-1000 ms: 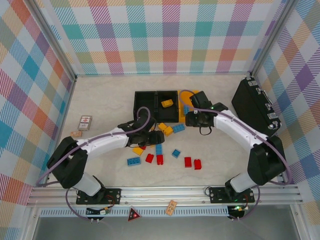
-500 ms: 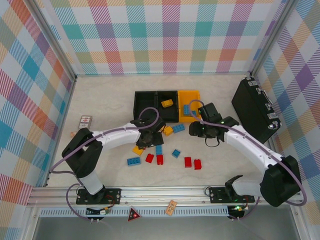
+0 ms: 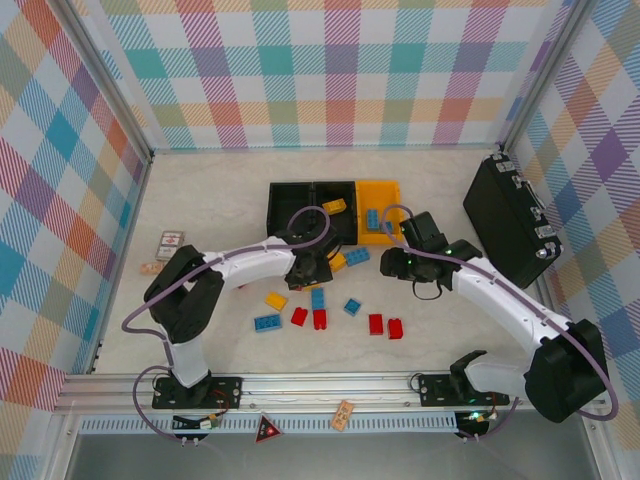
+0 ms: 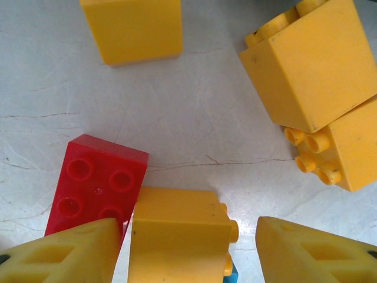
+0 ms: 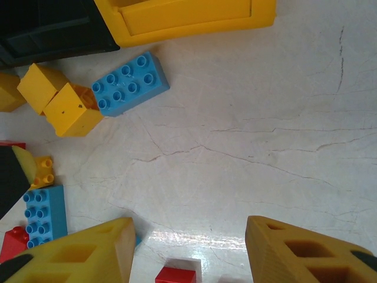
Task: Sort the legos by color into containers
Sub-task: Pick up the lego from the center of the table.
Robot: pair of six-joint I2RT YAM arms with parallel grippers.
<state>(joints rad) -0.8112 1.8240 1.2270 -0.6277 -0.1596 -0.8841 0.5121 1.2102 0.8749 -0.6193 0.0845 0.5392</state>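
My left gripper (image 3: 311,271) is low over the heap of legos. Its open jaws (image 4: 188,236) straddle a yellow brick (image 4: 179,233): the left finger is at the brick's side and a gap remains on the right. A red brick (image 4: 97,188) lies beside it, and more yellow bricks (image 4: 315,65) are ahead. My right gripper (image 3: 400,262) hangs open (image 5: 188,236) over bare table, with a red brick (image 5: 175,275) near it and a blue brick (image 5: 131,82) ahead. Two black bins (image 3: 290,210) and a yellow-orange bin (image 3: 380,190) stand behind; one black bin holds a yellow brick (image 3: 334,206).
Red bricks (image 3: 385,325) and blue bricks (image 3: 267,322) are scattered toward the near edge. A large black hard case (image 3: 510,220) stands at the right wall. Small printed cards (image 3: 171,245) lie at the left.
My left gripper has lowered over the heap and its jaws have narrowed around the yellow brick. My right gripper has drawn back from the yellow-orange bin toward the near side.
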